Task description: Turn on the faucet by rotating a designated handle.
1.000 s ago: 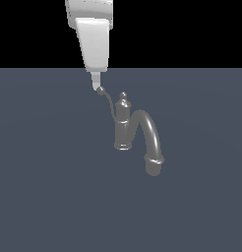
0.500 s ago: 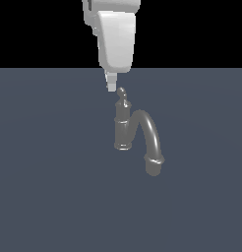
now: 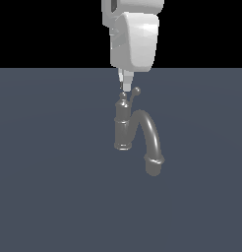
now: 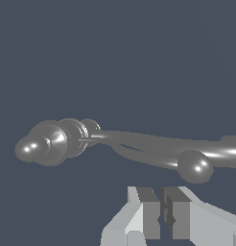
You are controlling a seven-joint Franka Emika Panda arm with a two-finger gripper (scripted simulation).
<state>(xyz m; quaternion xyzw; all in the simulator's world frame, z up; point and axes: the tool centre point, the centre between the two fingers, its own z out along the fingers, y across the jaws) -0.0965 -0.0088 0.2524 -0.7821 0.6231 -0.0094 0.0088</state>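
Note:
The grey faucet point(image 3: 123, 129) stands upright, its ringed post topped by a finial point(image 3: 124, 96) and its thick arched spout point(image 3: 151, 142) curving down toward the exterior view's right. The thin handle rises beside the finial and ends in a small round knob point(image 3: 136, 90). My gripper point(image 3: 125, 83) hangs just above the finial, a little to the left of the knob, with its fingers nearly shut on nothing. In the wrist view the gripper point(image 4: 163, 215) sits close to the knob point(image 4: 194, 166), the handle point(image 4: 139, 153) running back to the post point(image 4: 62, 138). Whether they touch is unclear.
The faucet stands alone on a flat dark blue-grey surface point(image 3: 54, 187). Black background fills the upper part of the exterior view behind my arm point(image 3: 134, 39).
My gripper has travelled toward the exterior view's right, ending over the post. The handle's knob has swung with it, from the post's left to its right.

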